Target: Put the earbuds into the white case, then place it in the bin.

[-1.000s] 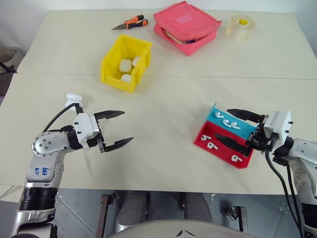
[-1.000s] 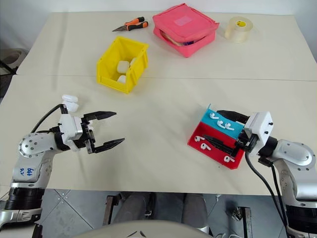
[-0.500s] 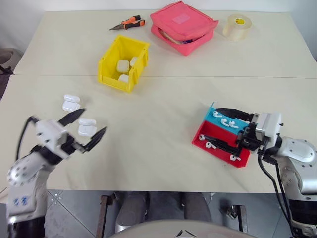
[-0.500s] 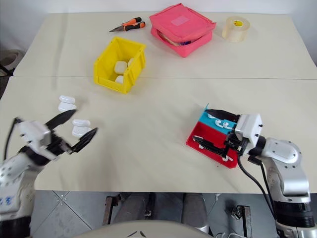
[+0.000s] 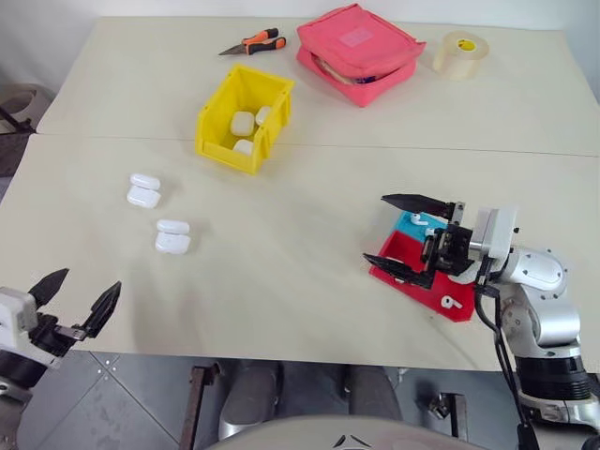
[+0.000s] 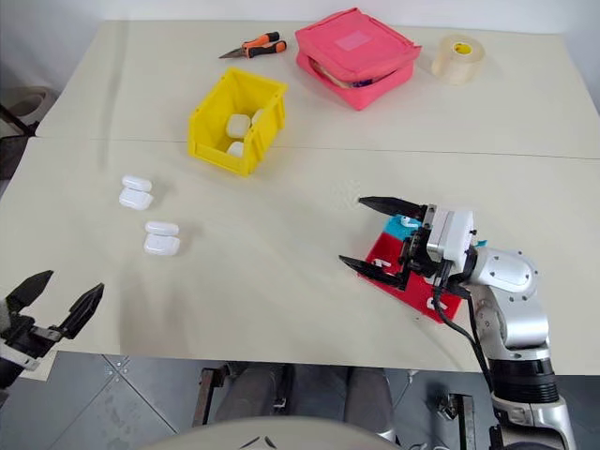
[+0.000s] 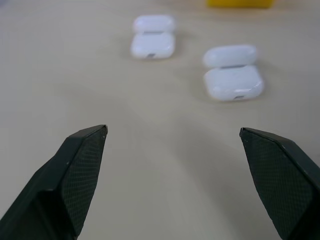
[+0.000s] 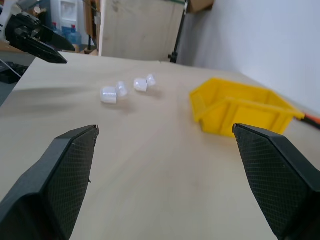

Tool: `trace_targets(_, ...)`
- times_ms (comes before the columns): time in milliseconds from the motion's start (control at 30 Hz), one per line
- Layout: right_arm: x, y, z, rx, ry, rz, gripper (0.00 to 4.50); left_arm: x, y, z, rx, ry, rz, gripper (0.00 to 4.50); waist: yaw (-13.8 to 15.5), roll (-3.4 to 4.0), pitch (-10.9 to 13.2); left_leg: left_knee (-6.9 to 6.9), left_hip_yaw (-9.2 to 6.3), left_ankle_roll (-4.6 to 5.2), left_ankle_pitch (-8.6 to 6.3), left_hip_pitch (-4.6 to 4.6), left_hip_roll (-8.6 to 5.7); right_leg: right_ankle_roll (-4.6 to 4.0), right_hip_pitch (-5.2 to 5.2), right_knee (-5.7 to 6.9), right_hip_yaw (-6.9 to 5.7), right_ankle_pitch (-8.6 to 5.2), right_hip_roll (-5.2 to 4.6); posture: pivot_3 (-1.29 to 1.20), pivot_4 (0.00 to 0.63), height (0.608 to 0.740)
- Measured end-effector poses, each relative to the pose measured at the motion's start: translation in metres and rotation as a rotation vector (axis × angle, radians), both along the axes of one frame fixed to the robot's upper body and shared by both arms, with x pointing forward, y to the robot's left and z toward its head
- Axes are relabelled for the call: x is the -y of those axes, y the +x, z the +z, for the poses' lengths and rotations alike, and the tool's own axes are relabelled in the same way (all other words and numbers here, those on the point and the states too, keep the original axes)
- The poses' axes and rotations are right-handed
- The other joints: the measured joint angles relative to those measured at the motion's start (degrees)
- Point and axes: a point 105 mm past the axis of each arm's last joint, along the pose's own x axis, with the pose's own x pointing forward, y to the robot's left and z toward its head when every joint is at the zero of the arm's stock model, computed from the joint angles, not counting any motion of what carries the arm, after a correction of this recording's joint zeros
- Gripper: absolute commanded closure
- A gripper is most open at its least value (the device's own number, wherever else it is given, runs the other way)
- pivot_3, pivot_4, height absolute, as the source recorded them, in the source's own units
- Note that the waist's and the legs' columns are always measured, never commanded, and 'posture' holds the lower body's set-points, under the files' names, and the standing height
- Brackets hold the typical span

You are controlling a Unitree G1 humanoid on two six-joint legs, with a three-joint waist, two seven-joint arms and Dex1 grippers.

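Two white cases (image 5: 144,190) (image 5: 172,237) lie with lids open on the left of the table. My left gripper (image 5: 92,277) hovers open and empty near the table's front left edge, well short of them; its wrist view shows both cases (image 7: 232,82) ahead of its fingers. The yellow bin (image 5: 242,119) farther back holds several white cases. Earbuds (image 5: 452,302) lie in the red-and-blue tray (image 5: 412,281) at the right. My right gripper (image 5: 376,229) is open and empty above the tray's left end, pointing left and hiding part of the tray.
A pink zip pouch (image 5: 358,52), a roll of tape (image 5: 460,53) and orange-handled pliers (image 5: 251,43) sit along the far edge. A seam crosses the table under the bin. Bare tabletop lies between the cases and the tray.
My left arm has swung back and left to the table's front corner, uncovering the two cases. My right gripper has shifted left over the tray. Both stay open.
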Motion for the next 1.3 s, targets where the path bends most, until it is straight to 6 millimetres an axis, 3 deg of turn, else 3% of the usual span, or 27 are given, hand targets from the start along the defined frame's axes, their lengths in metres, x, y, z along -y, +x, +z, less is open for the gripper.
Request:
trace_targets(233, 0.004, 0.003, -0.008, -0.028, -0.018, 0.014, 0.01, 0.014, 0.005, 0.01, -0.029, -0.036, -0.018, 0.0, -0.01, -0.04, -0.01, 0.0, 0.01, -0.04, -0.02, 0.02, 0.08, -0.06, 0.01, 0.01, -0.01, -0.03, 0.04, 0.0, 0.15, 0.74)
trace_targets(600, 0.011, 0.009, -0.018, -0.091, -0.039, 0.007, 0.01, 0.053, 0.048, 0.031, -0.186, -0.04, -0.063, 0.0, -0.09, -0.03, 0.0, 0.0, 0.0, -0.09, -0.01, 0.08, 0.09, -0.11, -0.04, 0.18, 0.05, -0.06, 0.07, 0.0, 0.15, 0.74)
trace_targets(1033, 0.012, 0.007, -0.019, -0.121, -0.046, -0.001, 0.01, 0.077, 0.091, 0.018, -0.384, -0.039, -0.032, 0.0, -0.53, -0.03, -0.01, 0.0, 0.0, -0.24, 0.04, 0.07, -0.16, -0.13, -0.15, 0.3, 0.1, -0.07, 0.16, 0.0, 0.15, 0.74)
trace_targets(1300, 0.011, 0.001, -0.017, -0.115, -0.045, -0.026, 0.01, 0.082, 0.102, 0.007, -0.442, -0.034, -0.03, 0.0, -0.7, -0.03, -0.01, 0.01, 0.01, -0.26, 0.05, 0.07, -0.17, -0.13, -0.17, 0.3, 0.12, -0.07, 0.15, 0.0, 0.15, 0.74)
